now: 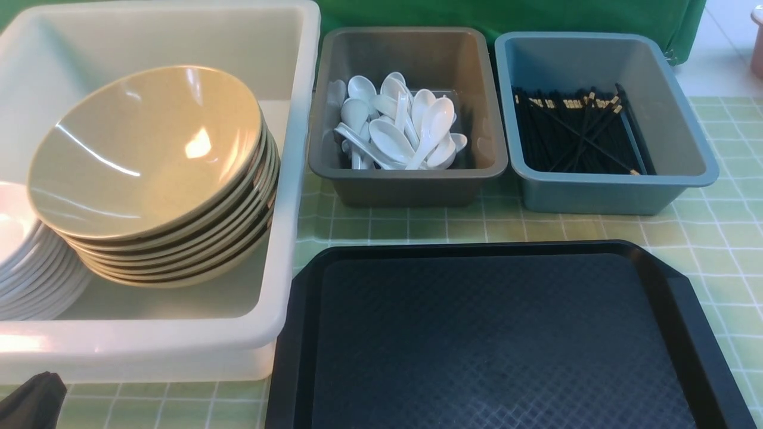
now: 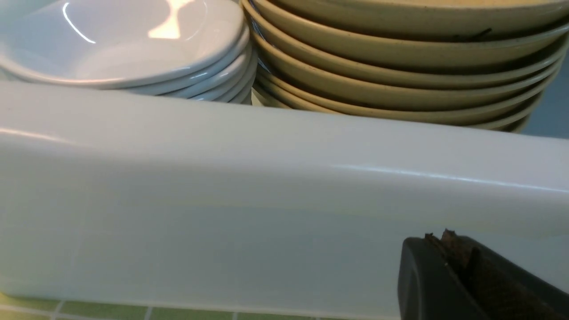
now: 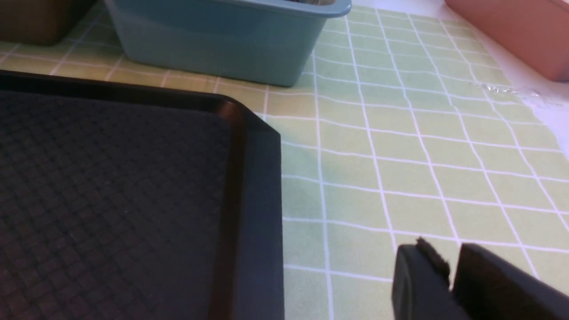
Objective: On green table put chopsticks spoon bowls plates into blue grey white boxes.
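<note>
A stack of tan bowls (image 1: 149,155) and a stack of white plates (image 1: 24,262) stand inside the big white box (image 1: 286,250) at the left. Several white spoons (image 1: 396,128) lie in the dark grey box (image 1: 411,179). Black chopsticks (image 1: 575,134) lie in the blue box (image 1: 608,193). My left gripper (image 2: 449,242) is shut and empty, close to the outside of the white box's near wall (image 2: 266,200); bowls (image 2: 400,80) and plates (image 2: 133,49) show above it. My right gripper (image 3: 449,258) is part open and empty, low over the green table (image 3: 400,155) beside the tray.
A black textured tray (image 1: 495,339) lies in front, bare, its corner also in the right wrist view (image 3: 133,186). A pinkish tub (image 3: 511,31) stands off the far right. A dark green cloth (image 1: 536,15) hangs behind the boxes.
</note>
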`<control>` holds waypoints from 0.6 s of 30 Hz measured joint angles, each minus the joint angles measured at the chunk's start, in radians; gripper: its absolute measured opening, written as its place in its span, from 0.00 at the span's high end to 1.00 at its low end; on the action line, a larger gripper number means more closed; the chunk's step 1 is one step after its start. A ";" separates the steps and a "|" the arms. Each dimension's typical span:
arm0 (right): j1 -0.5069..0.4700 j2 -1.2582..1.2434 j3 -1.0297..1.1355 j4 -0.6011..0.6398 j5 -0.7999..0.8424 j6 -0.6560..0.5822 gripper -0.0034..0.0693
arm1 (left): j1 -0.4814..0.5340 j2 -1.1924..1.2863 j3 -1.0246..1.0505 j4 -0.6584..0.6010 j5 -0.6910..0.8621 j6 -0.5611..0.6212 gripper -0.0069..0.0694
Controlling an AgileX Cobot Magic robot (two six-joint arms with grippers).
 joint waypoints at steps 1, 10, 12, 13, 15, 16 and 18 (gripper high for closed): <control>0.000 0.000 0.000 0.000 0.000 0.000 0.77 | 0.000 0.000 0.000 0.000 0.000 0.000 0.91; 0.000 0.000 0.000 0.000 0.000 0.000 0.75 | 0.000 0.000 0.000 0.000 0.000 0.000 0.91; 0.000 0.000 0.000 0.000 0.000 0.000 0.75 | 0.000 0.000 0.000 0.000 0.000 0.000 0.91; 0.000 0.000 0.000 0.000 0.000 0.000 0.75 | 0.000 0.000 0.000 0.000 0.000 0.000 0.91; 0.000 0.000 0.000 0.000 0.000 0.000 0.75 | 0.000 0.000 0.000 0.000 0.000 0.000 0.91; 0.000 0.000 0.000 0.000 0.000 0.000 0.75 | 0.000 0.000 0.000 0.000 0.000 0.000 0.91; 0.000 0.000 0.000 0.000 0.000 0.000 0.75 | 0.000 0.000 0.000 0.000 0.000 0.000 0.91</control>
